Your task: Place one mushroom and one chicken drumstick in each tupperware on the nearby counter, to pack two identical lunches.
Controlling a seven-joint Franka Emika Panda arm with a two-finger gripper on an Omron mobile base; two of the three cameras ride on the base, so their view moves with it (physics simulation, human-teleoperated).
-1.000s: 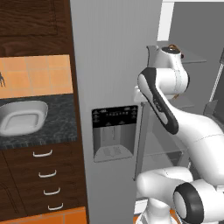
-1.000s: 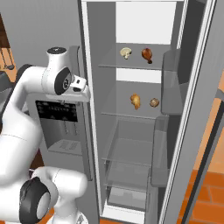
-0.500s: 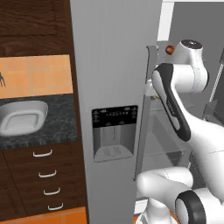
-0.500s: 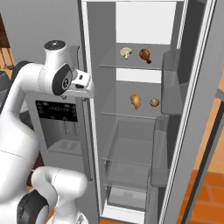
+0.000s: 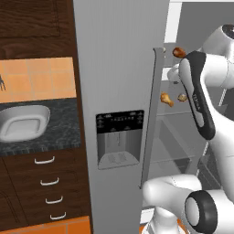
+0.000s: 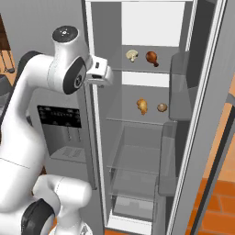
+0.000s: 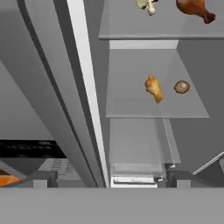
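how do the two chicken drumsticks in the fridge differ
The upper chicken drumstick is dark reddish-brown; the lower chicken drumstick is paler and golden. The upper one lies on the top glass shelf to the right of a mushroom; the lower one lies one shelf down, to the left of the other mushroom. Both rest untouched inside the open fridge.

Base and hand views facing fridge (image 6: 147, 137)

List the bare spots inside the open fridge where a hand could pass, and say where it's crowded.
Free: the glass shelves below the food, and the left part of the second shelf beside the golden drumstick. Crowded: the top shelf, where mushroom and dark drumstick lie side by side, and the second shelf's right, by the brown mushroom.
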